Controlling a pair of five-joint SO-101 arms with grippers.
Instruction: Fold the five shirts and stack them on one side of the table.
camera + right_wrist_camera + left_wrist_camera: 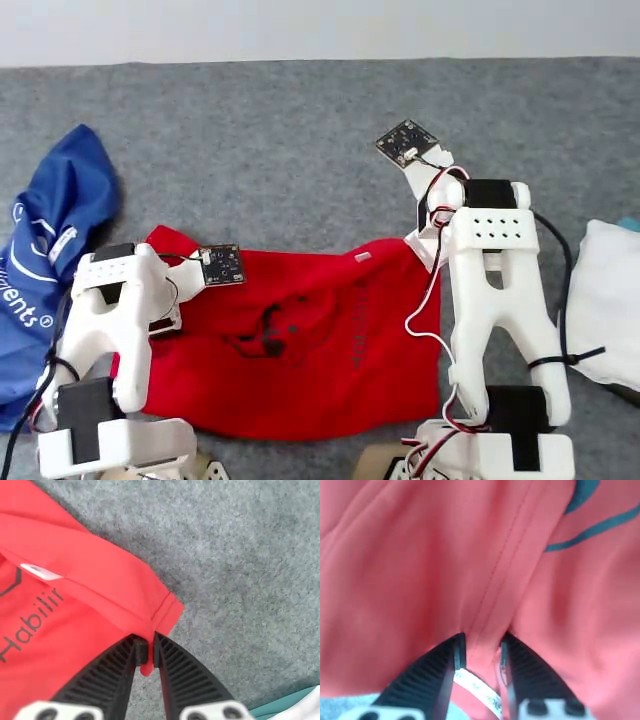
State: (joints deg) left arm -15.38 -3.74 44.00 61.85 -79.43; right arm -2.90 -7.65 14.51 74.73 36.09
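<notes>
A red shirt (pixel 300 350) lies spread across the middle of the grey tabletop (pixel 280 140), between the two arms. The left gripper (pixel 481 647) sits low on the shirt's left part. Its fingers (pixel 437 667) are part open on either side of a raised fold of red cloth along a seam, and a white label shows just below them. The right gripper (pixel 146 647) is clamped on the shirt's far right corner, where the hem meets the bare tabletop. A crumpled blue shirt (pixel 55 230) lies at the left edge, touching or nearly touching the red one. A white shirt (pixel 605 310) lies at the right edge, apart from the red one, and looks folded, though it is partly cut off.
</notes>
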